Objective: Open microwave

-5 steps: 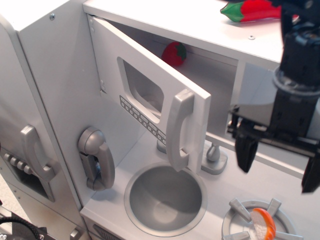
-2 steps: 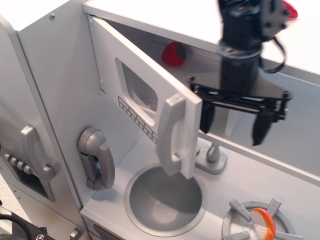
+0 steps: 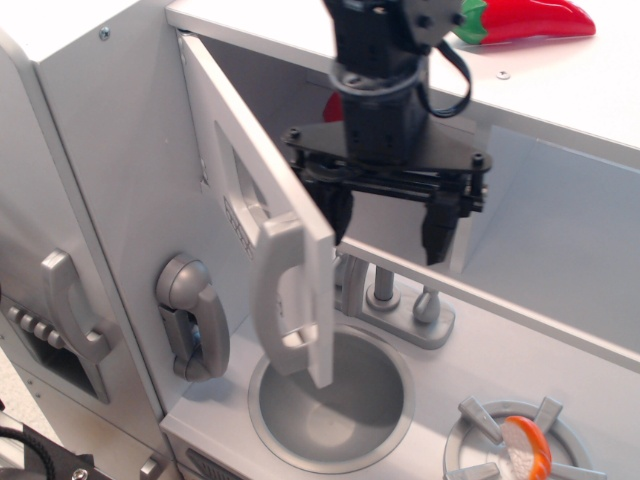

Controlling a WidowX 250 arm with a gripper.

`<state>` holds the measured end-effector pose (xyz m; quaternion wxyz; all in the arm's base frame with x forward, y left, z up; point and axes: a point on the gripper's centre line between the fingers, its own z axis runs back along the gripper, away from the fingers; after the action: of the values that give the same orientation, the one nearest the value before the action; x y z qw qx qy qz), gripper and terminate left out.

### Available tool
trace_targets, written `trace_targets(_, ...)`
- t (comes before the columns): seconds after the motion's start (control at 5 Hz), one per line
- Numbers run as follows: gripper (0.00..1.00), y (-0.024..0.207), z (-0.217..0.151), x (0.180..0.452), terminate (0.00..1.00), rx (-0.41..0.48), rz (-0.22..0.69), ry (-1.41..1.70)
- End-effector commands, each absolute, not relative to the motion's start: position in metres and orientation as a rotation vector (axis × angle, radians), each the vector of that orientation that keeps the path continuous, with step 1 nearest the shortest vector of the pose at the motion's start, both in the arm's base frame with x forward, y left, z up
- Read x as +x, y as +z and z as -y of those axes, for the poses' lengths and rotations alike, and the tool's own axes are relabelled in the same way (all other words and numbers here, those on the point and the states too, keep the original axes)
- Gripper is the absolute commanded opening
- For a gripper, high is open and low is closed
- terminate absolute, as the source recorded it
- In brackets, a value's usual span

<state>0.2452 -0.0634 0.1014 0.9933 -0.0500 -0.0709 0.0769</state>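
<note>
Your gripper (image 3: 388, 222) hangs with its black fingers (image 3: 439, 224) spread wide, nothing between them, right in front of the microwave (image 3: 420, 175) opening. One finger sits just beside the back face of the microwave door (image 3: 262, 200), maybe touching; you can't tell. The door stands swung far out from the microwave, hinged on the side next to the tall grey cabinet panel, its vertical bar handle (image 3: 283, 300) hanging over the round sink (image 3: 335, 400). A red strawberry (image 3: 334, 106) shows inside the microwave, mostly hidden behind the arm. A red pepper (image 3: 530, 18) lies on top of the microwave. The grey phone handset (image 3: 193, 318) hangs below the door hinge. The faucet (image 3: 405, 305) stands below the microwave, behind the sink.
</note>
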Motion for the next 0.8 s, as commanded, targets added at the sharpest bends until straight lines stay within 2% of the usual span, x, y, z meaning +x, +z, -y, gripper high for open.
trace_targets(0.0,1.0,0.114,0.015,0.215,0.0,-0.101,0.158,0.098)
trace_targets(0.4,1.0,0.109,-0.019,0.181,0.0,-0.038,0.19,0.021)
trace_targets(0.6,1.0,0.115,-0.014,0.173,0.0,-0.066,0.18,0.001)
